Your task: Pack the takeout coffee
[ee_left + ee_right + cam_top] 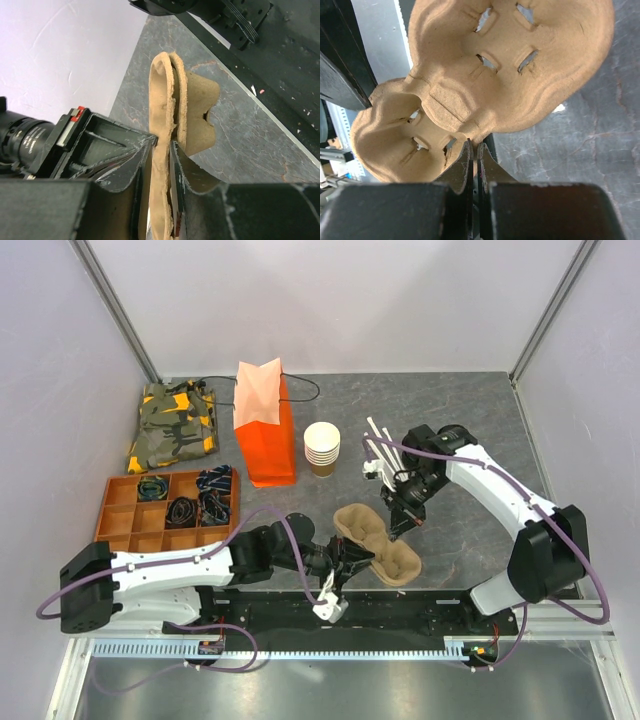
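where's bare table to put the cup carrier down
Bare: the front middle of the table. Crowded: the left, with orange bag, camouflage cloth and organizer tray.

Empty brown pulp cup carrier (pixel 510 85)

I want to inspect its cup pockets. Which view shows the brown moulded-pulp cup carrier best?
Right wrist: the brown moulded-pulp cup carrier fills the frame face-on, with both pockets and their slits clear. Top external shows it whole but small. Left wrist shows only its edge.
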